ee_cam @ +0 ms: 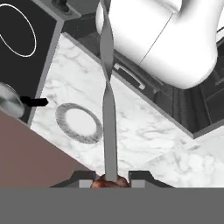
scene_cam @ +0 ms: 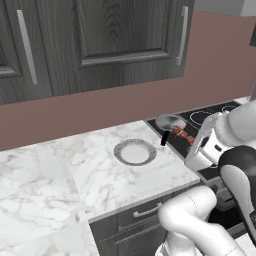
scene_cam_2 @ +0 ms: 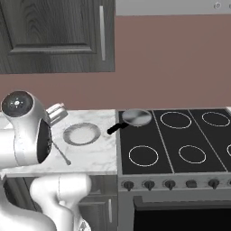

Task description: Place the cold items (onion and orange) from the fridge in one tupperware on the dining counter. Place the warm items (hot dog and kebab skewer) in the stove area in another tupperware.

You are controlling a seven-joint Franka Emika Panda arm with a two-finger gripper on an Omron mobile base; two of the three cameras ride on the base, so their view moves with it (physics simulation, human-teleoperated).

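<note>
Two dark finger tips of the pincer (ee_cam: 111, 177) stand nearly closed on the kebab skewer (ee_cam: 108, 109), gripped at its meat end. A patch of reddish-brown meat shows right between the tips in the hand view. From there the flat grey metal rod runs straight away from the hand, with one twist partway along.

From the left base view, red and brown pieces of the kebab skewer (scene_cam: 182, 134) show just off the front of the white hand, held in the air near the seam between worktop and stove. In the right base view the thin rod of the kebab skewer (scene_cam_2: 61, 153) slants out from behind the arm's large joint, over the front part of the worktop. Whether its tip touches the surface cannot be told.

Beneath the rod lies the white marble worktop (scene_cam: 100, 180). On it rests a round plate (scene_cam: 135, 151) with a grey rim and pale centre, just beside the stove edge.

Next outward is the black stove (scene_cam_2: 176, 140) with several white-ringed burners. A small grey pan (scene_cam_2: 136, 117) sits on its rear corner nearest the plate, its black handle reaching out over the worktop edge.

Dark wood wall cabinets (scene_cam: 100, 40) with long metal handles hang above a reddish-brown back wall.
</note>
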